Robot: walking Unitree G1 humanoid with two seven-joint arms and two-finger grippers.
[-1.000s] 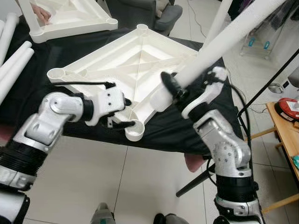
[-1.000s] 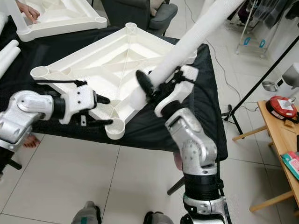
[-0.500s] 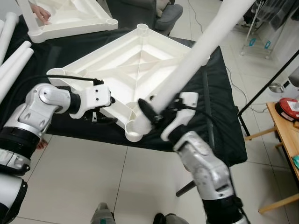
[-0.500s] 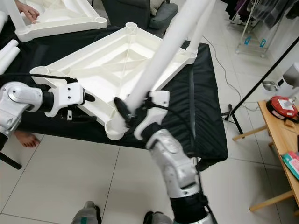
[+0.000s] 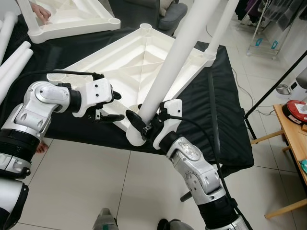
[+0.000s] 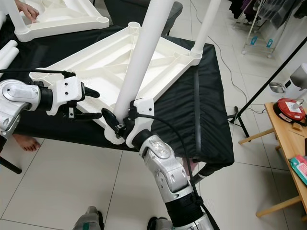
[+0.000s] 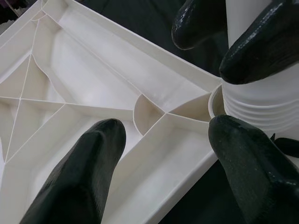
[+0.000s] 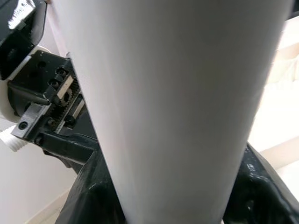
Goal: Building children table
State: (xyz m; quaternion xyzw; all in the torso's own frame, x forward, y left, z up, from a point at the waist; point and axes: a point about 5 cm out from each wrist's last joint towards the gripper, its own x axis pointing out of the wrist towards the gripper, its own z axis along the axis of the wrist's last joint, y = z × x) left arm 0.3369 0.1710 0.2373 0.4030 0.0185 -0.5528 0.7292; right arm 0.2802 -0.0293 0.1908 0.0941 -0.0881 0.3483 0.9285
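A white tabletop (image 5: 120,62) lies upside down on a black-covered table (image 5: 225,124). My right gripper (image 5: 145,120) is shut on the lower end of a white table leg (image 5: 172,52). The leg stands nearly upright, with its ribbed foot (image 7: 261,102) at the near corner socket (image 5: 135,138); how deep it sits I cannot tell. My left gripper (image 5: 115,106) is open, its fingers either side of the tabletop's rim just left of that socket. In the right wrist view the leg (image 8: 173,107) passes between the black fingers (image 8: 93,196).
Another leg (image 5: 218,28) stands in the right corner socket. A second tabletop (image 5: 72,21) lies at the far left with a person's hand (image 5: 42,13) on it. Loose legs (image 5: 14,62) lie left. A wooden side table (image 5: 292,134) is at the right.
My right arm has swung the leg from a steep slant to nearly upright and lowered its end onto the near corner socket. My left gripper has stayed by the rim, shifting slightly.
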